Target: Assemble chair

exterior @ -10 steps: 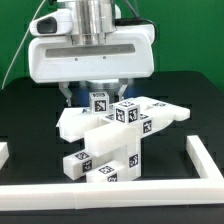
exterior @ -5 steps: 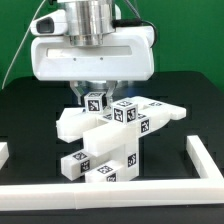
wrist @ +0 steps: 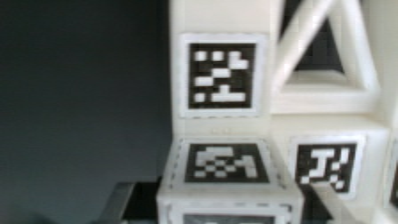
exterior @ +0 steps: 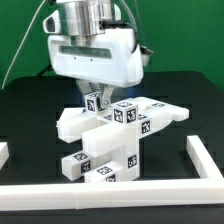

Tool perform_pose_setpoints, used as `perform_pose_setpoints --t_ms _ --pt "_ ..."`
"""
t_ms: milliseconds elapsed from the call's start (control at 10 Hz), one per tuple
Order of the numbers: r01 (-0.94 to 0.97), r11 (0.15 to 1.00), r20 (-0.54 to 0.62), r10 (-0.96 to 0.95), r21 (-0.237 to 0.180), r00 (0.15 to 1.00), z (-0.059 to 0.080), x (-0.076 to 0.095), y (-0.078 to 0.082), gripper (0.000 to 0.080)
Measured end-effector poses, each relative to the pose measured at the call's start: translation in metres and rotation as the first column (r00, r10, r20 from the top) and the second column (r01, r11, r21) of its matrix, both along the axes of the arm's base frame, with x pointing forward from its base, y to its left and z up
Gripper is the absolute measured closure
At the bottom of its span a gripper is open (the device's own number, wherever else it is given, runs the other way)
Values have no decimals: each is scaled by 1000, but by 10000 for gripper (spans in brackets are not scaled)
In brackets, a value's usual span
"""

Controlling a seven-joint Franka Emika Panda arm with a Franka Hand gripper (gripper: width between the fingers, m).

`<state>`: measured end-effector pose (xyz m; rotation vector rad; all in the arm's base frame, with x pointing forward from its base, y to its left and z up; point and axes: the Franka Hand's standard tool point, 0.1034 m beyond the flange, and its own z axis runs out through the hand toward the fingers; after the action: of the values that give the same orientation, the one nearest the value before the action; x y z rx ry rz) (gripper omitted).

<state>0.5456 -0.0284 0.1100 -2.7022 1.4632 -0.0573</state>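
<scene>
The chair [exterior: 115, 135] stands partly joined in the middle of the black table: white slabs and bars with black-and-white tags, stacked crosswise. Small tagged blocks sit on its top. My gripper [exterior: 95, 94] hangs straight above it, body turned at an angle, with its fingers shut on one of these blocks. In the wrist view the held block fills the lower middle, the cross-braced frame [wrist: 329, 45] lies beside it, and two dark fingers hold the block from both sides.
Low white border rails run along the front [exterior: 110, 190], the exterior view's right [exterior: 205, 155] and the exterior view's left [exterior: 3, 152]. A green wall stands behind the table.
The jaws closed from wide open onto a small block. Since then the gripper body has turned about its vertical axis while holding it.
</scene>
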Motion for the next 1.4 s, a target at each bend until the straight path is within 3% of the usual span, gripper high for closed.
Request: perform_pose_setpoints --t_ms 200,400,600,700,800,1000,1400 --pt "263 964 -12 -263 49 965 0 0 2 517" --pt "299 952 -15 -299 62 954 0 0 3 517" --pt "230 971 -10 -230 58 973 0 0 4 255" --pt "150 987 -4 -150 55 989 0 0 6 255" --pt "-68 997 16 67 39 998 0 0 6 172" --pt "-377 926 14 377 6 926 -1 -3 7 154" --pt "-581 813 20 582 -18 813 -1 -3 4 150"
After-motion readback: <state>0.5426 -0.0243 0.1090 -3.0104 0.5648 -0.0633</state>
